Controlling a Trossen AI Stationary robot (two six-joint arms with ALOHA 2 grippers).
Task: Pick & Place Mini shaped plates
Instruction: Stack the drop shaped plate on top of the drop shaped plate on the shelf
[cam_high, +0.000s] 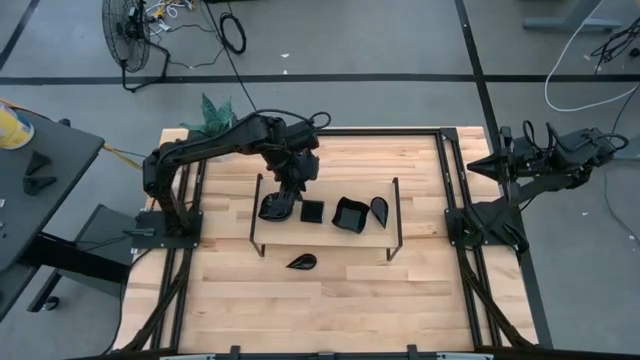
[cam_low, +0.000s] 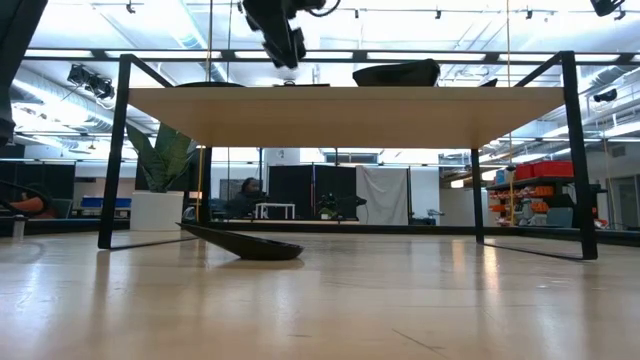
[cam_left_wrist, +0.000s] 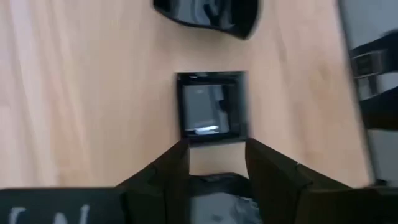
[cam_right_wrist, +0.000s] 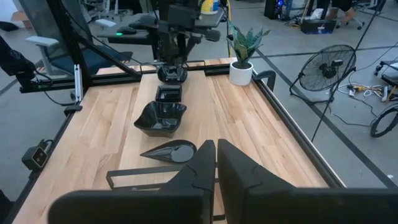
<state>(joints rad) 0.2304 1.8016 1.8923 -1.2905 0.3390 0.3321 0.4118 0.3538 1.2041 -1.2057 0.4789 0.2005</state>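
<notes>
Several glossy black mini shaped plates lie in a row on a raised wooden shelf (cam_low: 350, 100) with thin black legs: a rounded dish (cam_high: 272, 209), a square one (cam_high: 312, 211) (cam_left_wrist: 211, 106), a wavy one (cam_high: 350, 213) (cam_right_wrist: 160, 118) and a teardrop (cam_high: 379, 208) (cam_right_wrist: 171, 152). A leaf-shaped plate (cam_high: 302, 262) (cam_low: 245, 245) rests on the table nearer the front edge. My left gripper (cam_high: 286, 193) (cam_left_wrist: 216, 165) hangs open just above the rounded dish, clear of the shelf in the low view. My right gripper (cam_high: 478, 165) (cam_right_wrist: 216, 155) waits shut at the table's right edge.
A white pot with a green plant (cam_high: 212, 115) (cam_right_wrist: 241, 68) stands at the table's far left corner. The shelf's black wire legs (cam_high: 255, 215) (cam_high: 396, 215) stand at either end of the plate row. Bare wood lies toward the table's near edge.
</notes>
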